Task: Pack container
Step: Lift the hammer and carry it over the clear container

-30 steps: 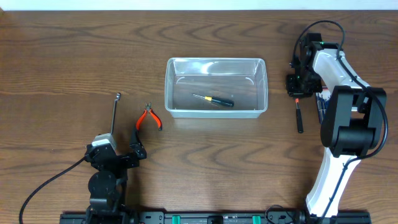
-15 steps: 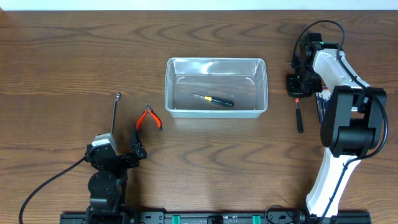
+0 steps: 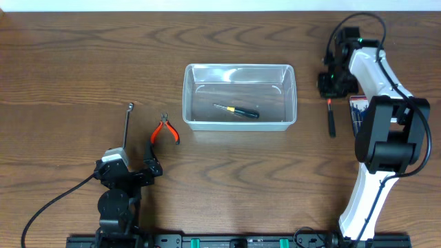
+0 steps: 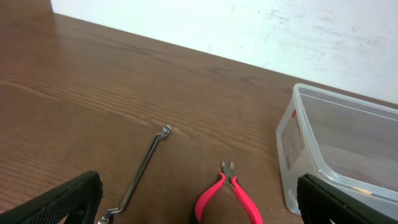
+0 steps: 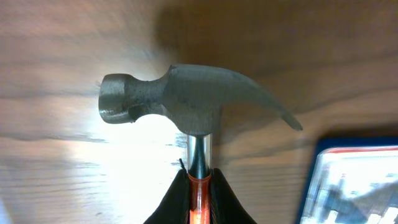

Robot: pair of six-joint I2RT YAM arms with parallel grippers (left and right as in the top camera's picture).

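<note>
The clear plastic container (image 3: 239, 122) stands at the table's middle, and the left wrist view shows its near wall (image 4: 292, 149). A black-and-yellow screwdriver (image 3: 236, 110) lies inside it. My right gripper (image 3: 335, 84) is to the right of the container, shut on the neck of a hammer (image 5: 199, 112). The hammer's dark handle (image 3: 331, 122) trails toward the front. My left gripper (image 3: 129, 172) rests open near the front left, its fingers apart around nothing. Red pliers (image 4: 233, 193) and a metal wrench (image 4: 146, 165) lie just ahead of it.
A blue-edged clear package (image 3: 357, 114) lies on the table right of the hammer, also seen in the right wrist view as a package corner (image 5: 357, 186). The pliers (image 3: 165, 131) and wrench (image 3: 127, 124) lie left of the container.
My right gripper has moved a little toward the table's far edge, carrying the hammer with it. The left arm has not moved.
</note>
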